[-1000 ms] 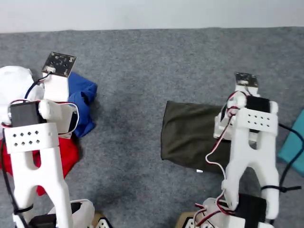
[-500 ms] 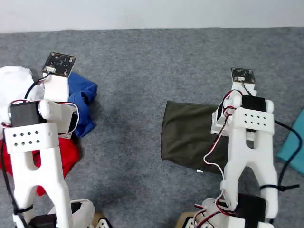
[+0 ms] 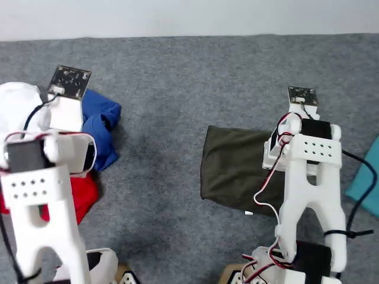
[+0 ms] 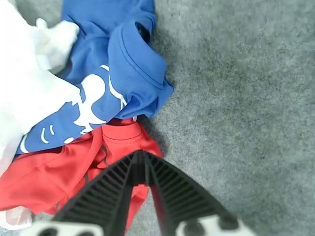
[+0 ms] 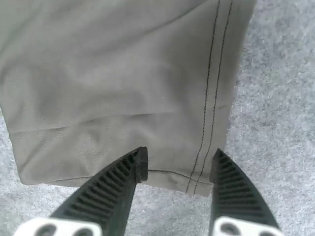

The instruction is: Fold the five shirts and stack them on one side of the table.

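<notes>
Left arm [image 3: 41,195] nudged aside — left end effector [image 4: 140,158] clenched empty over red shirt [image 4: 49,182], likely next; right end effector [image 5: 180,158] released.

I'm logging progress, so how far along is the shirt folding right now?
Done: the olive shirt looks folded flat on the table. In hand: nothing gripped; the right arm's jaws stand open over its hem, the left arm's jaws are shut above the red shirt. Left: the white shirt, blue shirt and red one lie crumpled together, the teal shirt sits apart, and nothing is stacked.
</notes>
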